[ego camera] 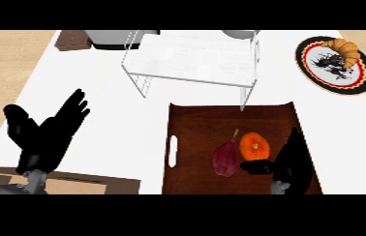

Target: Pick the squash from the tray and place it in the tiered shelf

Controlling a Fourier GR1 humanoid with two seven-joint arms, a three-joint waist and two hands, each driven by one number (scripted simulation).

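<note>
Reaching for the squash, not yet lifted

Nearest me, the right robot hand [289, 158] sits low over the brown tray [193, 182], thumb just touching the orange squash [253, 145], fingers apart; a purple vegetable [226, 158] lies beside it, while the left robot hand [50, 131] rests open on the white table [100, 85]; next comes closing, lifting, and carrying to the clear tiered shelf [193, 61] beyond

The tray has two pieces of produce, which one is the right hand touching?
The orange squash; the right hand has its thumb at its lower edge. The dark red one lies just left, untouched.
</note>
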